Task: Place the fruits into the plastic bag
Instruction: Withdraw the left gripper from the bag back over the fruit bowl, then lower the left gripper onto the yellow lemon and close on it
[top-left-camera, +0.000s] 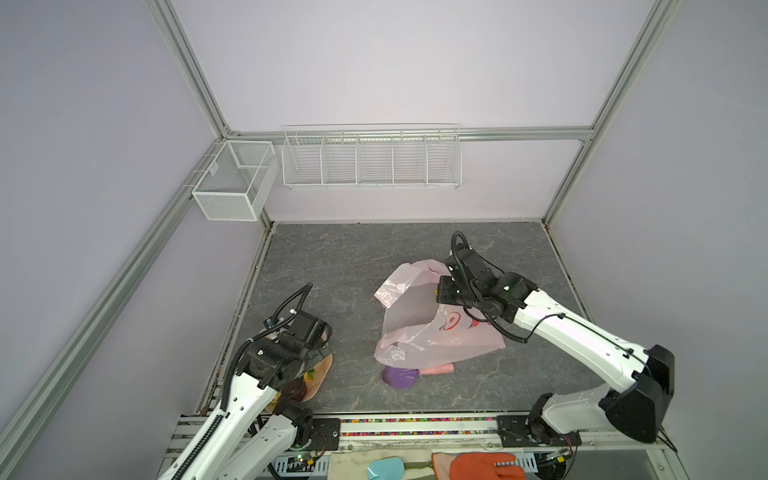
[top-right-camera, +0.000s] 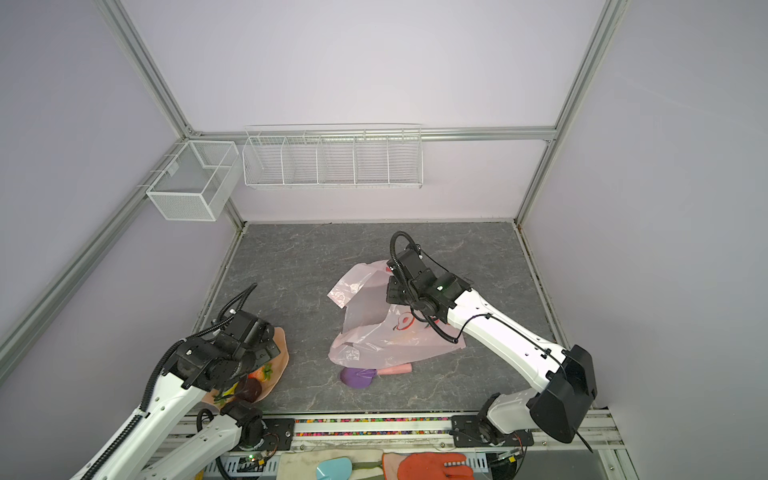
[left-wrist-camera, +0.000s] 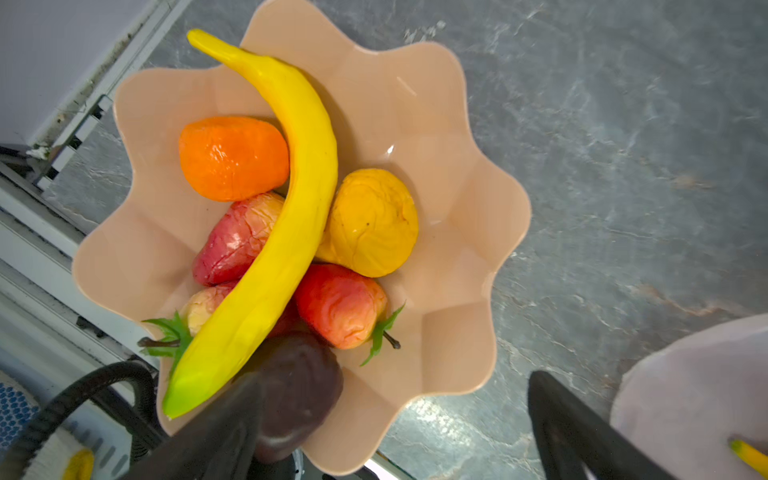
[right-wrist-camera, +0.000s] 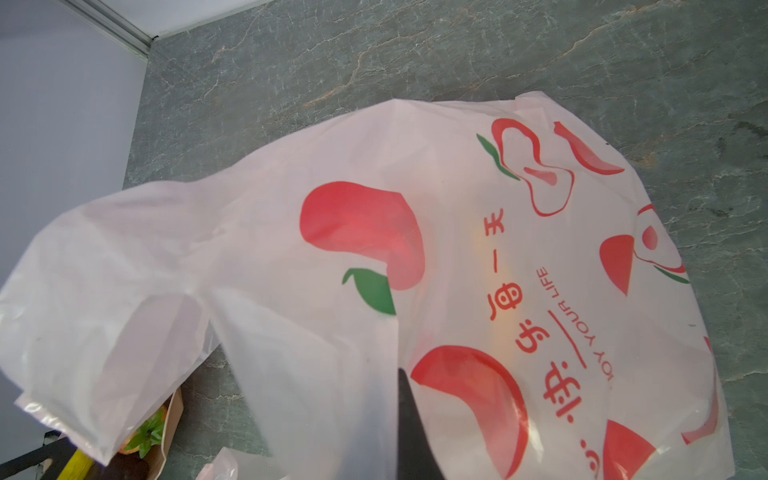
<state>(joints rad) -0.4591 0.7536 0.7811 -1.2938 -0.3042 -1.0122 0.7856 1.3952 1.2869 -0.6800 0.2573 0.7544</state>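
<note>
I have the bowl (left-wrist-camera: 457, 249) at the front left of the surface (top-left-camera: 332, 270), the fruits (left-wrist-camera: 340, 307) piled in it, a banana (left-wrist-camera: 291, 199) lying across them. The plastic bag (top-left-camera: 415, 332) sits mid-surface to its right, the scoop (top-left-camera: 401, 376) just before it.

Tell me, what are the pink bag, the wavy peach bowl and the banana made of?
The bag looks like thin translucent plastic film: it crinkles and folds softly. The bowl seems rigid glossy plastic, with bright highlights on its scalloped wall. The banana is probably moulded plastic or foam: faceted, waxy skin.
</note>
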